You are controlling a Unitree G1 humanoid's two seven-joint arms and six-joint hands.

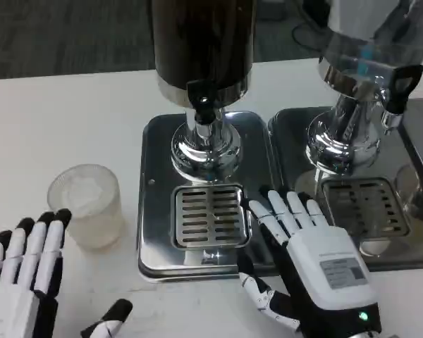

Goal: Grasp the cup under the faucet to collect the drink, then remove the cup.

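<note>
Clearly the reach is only beginning: the cup (84, 205) is sitting on the worktop (63, 120) left of the drip tray (208, 215), not under the faucet (202, 105). The left hand (21, 271) is hovering near it, fingers apart and holding nothing, while the right hand (307, 264) is resting open-fingered beside the tray. Next, I judge, the left hand needs to close around the cup.

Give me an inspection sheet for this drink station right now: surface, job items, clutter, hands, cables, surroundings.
Surface: white table, bare where it shows.
Job's things: frosted plastic cup upright on the table, left of the drip tray, not under the faucet. The dark dispenser stands on a steel base.
Clutter: a second dispenser with its own grate stands on the right.
Hands: left hand with fingers apart, beside the cup and holding nothing; right hand open at the right edge of the drip tray.
Cables: a dark cable on the floor behind the table.
Surroundings: grey carpet behind the table.
</note>
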